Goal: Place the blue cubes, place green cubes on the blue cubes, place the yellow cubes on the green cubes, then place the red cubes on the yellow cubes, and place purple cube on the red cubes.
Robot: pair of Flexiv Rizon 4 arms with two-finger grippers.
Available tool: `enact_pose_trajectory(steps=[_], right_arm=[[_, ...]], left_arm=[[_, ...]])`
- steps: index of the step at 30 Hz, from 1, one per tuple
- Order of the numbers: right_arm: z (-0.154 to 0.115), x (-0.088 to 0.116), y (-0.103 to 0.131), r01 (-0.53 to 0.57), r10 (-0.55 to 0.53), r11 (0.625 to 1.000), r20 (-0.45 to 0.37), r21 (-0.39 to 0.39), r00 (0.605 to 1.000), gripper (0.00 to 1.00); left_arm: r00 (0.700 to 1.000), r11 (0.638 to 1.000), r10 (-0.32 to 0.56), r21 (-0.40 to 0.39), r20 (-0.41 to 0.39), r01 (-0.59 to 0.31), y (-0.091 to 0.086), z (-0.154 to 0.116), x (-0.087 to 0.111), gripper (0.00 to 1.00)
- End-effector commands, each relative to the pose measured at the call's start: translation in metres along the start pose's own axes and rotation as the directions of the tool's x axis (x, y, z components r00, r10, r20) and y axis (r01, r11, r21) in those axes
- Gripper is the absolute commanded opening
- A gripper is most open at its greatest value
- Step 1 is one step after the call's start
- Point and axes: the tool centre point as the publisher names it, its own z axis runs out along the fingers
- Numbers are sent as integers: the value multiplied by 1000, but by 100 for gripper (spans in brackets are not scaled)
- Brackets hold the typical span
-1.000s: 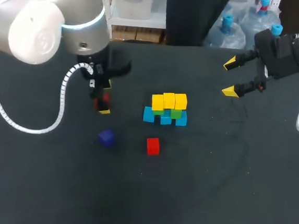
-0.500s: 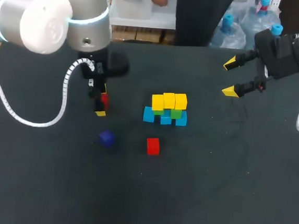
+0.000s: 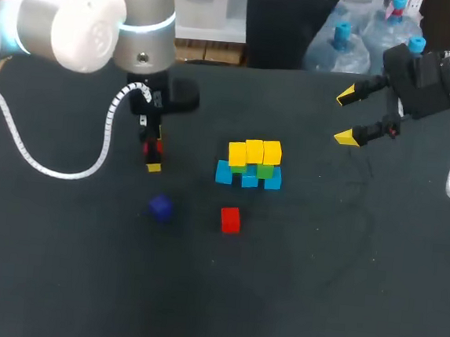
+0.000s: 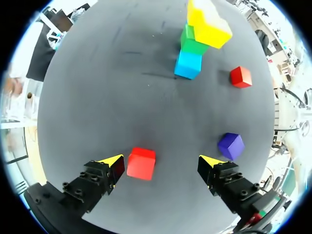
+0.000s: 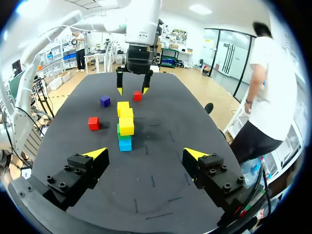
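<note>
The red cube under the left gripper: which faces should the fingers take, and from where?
Take the red cube by two opposite side faces, coming straight down from above. It lies flat on the table with nothing beside it, so its sides are free. It sits off-centre between the open fingers of the left gripper, close to one, so centring first would probably help.

The right gripper is hovering above the dark bench, jaws spread wide, holding nothing. Ahead, yellow cubes are sitting on a green cube over a blue cube. A red cube is lying beside this stack, a purple cube farther off. Beyond the stack, the left gripper is hanging over a second red cube.
</note>
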Motion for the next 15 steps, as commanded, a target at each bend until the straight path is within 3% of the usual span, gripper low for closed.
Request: enact_pose_trajectory(steps=[1, 15], right_arm=[[0, 0, 0, 1, -1, 1000, 1, 1, 1000, 100], [0, 0, 0, 1, -1, 1000, 1, 1, 1000, 100]], left_arm=[[1000, 1000, 5, 10, 0, -5, 2, 5, -1, 100], [1000, 1000, -2, 4, -10, 2, 1, 7, 0, 100]])
